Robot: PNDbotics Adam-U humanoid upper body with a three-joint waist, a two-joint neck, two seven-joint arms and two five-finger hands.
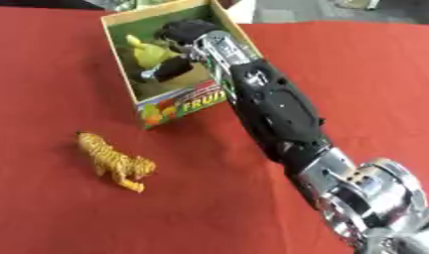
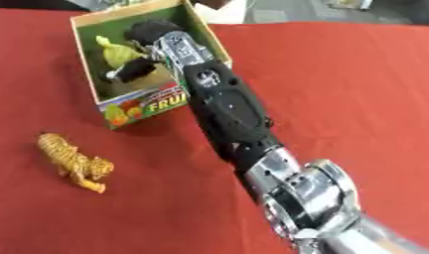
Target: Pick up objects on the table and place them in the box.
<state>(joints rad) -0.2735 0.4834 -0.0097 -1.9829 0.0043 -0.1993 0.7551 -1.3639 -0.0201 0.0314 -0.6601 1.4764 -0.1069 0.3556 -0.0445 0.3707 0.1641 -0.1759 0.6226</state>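
Over on your left, the toy tiger (image 1: 114, 161) lies alone on the red table (image 1: 357, 64), just in front of the box (image 1: 179, 101) and apart from it. Moving right, your right hand (image 1: 179, 47) is down inside the box, fingers open beside a yellow-green toy (image 1: 148, 52), your arm stretching in across the cloth from the lower right

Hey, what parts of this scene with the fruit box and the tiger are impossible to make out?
- Right hand inside the printed cardboard fruit box: its finger positions, lost in blur.
- Yellow-green toy: its shape, partly covered by that hand.
- Left hand: outside both views.
- Orange striped toy tiger: fine details, blurred.
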